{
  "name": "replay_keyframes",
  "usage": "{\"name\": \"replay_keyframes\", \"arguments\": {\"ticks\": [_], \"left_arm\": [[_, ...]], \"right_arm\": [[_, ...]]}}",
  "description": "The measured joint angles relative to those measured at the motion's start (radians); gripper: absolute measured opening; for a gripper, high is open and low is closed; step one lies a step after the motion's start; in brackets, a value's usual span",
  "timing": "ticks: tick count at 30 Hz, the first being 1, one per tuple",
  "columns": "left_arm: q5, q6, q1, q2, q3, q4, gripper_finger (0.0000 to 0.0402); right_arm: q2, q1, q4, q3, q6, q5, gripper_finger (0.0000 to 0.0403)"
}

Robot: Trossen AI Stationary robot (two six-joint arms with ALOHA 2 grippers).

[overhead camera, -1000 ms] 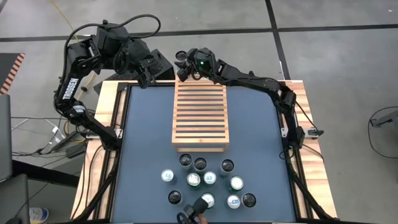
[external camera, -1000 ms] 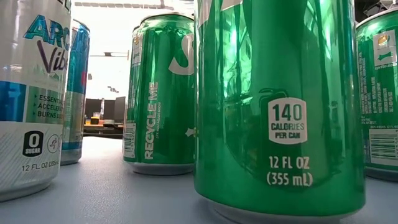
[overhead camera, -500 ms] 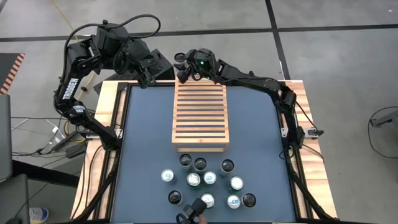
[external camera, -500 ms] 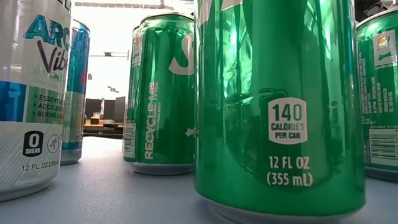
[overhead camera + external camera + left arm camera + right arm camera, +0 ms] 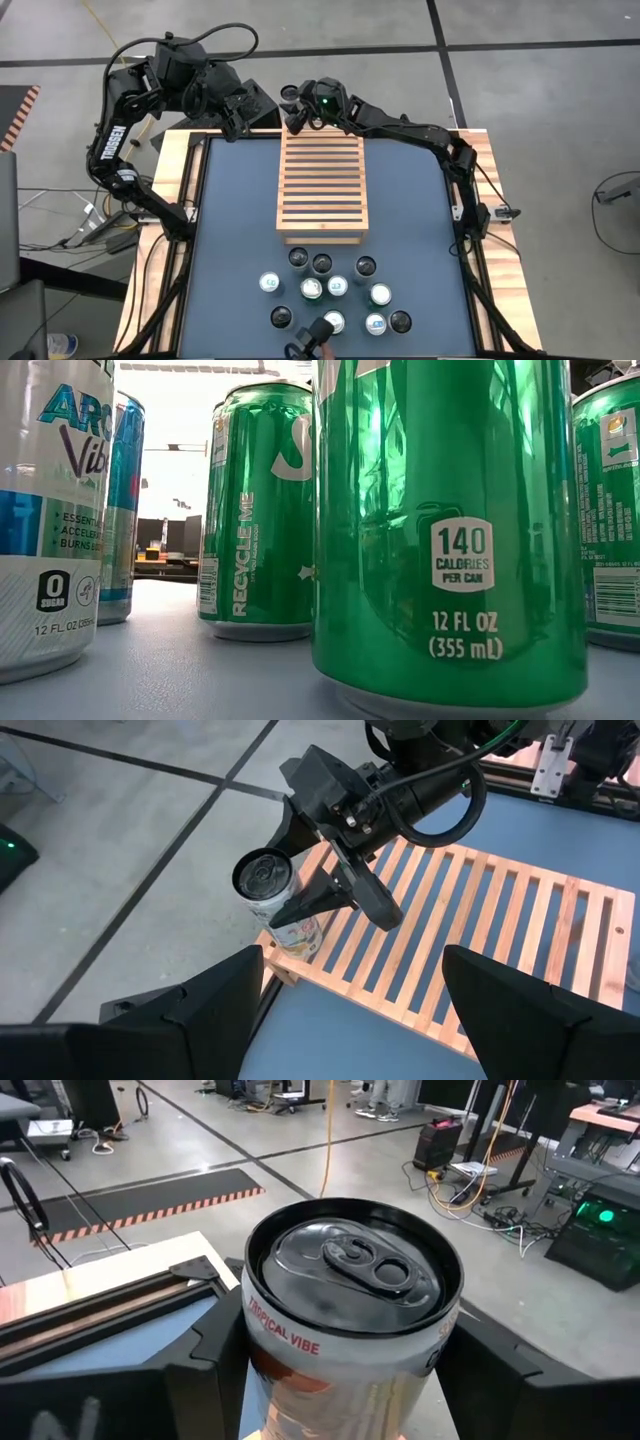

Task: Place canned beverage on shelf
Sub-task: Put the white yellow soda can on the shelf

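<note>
Right gripper (image 5: 335, 885) at shelf (image 5: 322, 185) corner — fingers flanking upright can (image 5: 275, 905), grip uncertain; axis nearly horizontal. Left gripper (image 5: 350, 1010) spread, waiting nearby.

Green can (image 5: 450, 530) cropped at the low view's top edge; shelf and arms hidden behind.

Even, bright overhead light; window glare whitens the low view's background, and streaky reflections cross the nearest glossy green aluminium can (image 5: 450, 530).
</note>
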Motion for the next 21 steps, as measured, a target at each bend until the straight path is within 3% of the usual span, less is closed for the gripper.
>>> {"name": "replay_keyframes", "arguments": {"ticks": [6, 16, 21], "left_arm": [[0.000, 0.000, 0.000, 0.000, 0.000, 0.000, 0.0296], [0.000, 0.000, 0.000, 0.000, 0.000, 0.000, 0.0296], [0.000, 0.001, 0.000, 0.000, 0.000, 0.000, 0.0296]], "right_arm": [[0.000, -0.001, -0.003, 0.000, -0.003, -0.001, 0.0256], [-0.005, -0.004, -0.037, 0.018, -0.005, -0.001, 0.0314], [-0.054, -0.019, -0.079, 0.017, 0.001, -0.008, 0.0319]]}}
